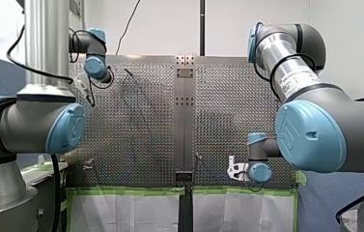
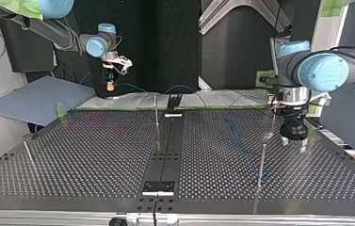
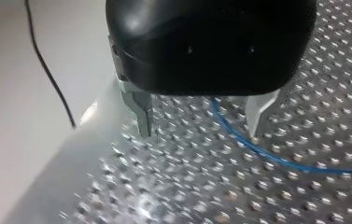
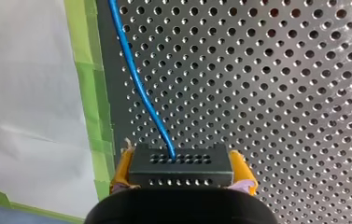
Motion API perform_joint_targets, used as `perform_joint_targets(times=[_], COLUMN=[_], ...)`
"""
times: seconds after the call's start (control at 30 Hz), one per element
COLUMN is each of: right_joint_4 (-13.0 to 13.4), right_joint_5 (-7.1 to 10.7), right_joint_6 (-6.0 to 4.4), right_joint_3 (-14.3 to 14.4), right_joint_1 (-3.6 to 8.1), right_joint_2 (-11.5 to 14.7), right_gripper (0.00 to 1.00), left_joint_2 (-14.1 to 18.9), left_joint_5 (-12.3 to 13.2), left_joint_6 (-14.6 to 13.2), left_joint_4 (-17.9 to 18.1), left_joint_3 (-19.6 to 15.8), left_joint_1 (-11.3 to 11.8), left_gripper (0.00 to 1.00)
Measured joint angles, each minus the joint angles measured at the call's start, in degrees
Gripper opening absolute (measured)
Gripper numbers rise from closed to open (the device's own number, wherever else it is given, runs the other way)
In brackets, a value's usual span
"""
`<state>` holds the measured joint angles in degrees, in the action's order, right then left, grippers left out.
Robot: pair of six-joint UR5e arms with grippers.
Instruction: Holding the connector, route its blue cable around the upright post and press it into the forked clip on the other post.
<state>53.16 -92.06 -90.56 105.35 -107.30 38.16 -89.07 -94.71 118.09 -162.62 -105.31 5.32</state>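
Two yellow pads [image 4: 123,168] of the right hand [image 4: 183,171] pinch the black connector [image 4: 181,164] above the perforated counter [image 4: 281,93], and its blue cable [image 4: 136,79] runs away across the holes. The left hand [image 3: 200,123] hangs spread over that cable, beside a thin upright post [image 2: 261,162].

Green tape [image 4: 87,93] along perforated table [image 4: 281,93] edge
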Motion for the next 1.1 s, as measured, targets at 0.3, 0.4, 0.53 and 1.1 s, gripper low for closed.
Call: perform_joint_targets(times=[0.3,0.4,0.53,1.1], right_joint_4=[-0.1,-0.1,0.0,0.1], right_joint_5=[0.27,0.29,0.29,0.29], right_joint_6=[-0.40,-0.42,-0.43,-0.43], right_joint_3=[0.0,0.0,0.0,0.0], right_joint_1=[-0.15,-0.20,-0.21,-0.24], right_joint_2=[0.0,0.0,0.0,0.0], right_gripper=[0.00,0.00,0.00,0.00], left_joint_2=[4.3,5.7,7.5,13.1], left_joint_5=[-1.5,-2.2,-1.4,6.3], left_joint_6=[-3.4,-4.0,-4.2,-6.3], left_joint_4=[-4.3,-5.7,-7.5,-15.4], left_joint_3=[4.2,5.7,7.5,11.7], left_joint_1=[0.7,0.8,0.9,-2.2], left_gripper=[0.99,0.99,0.99,0.99])
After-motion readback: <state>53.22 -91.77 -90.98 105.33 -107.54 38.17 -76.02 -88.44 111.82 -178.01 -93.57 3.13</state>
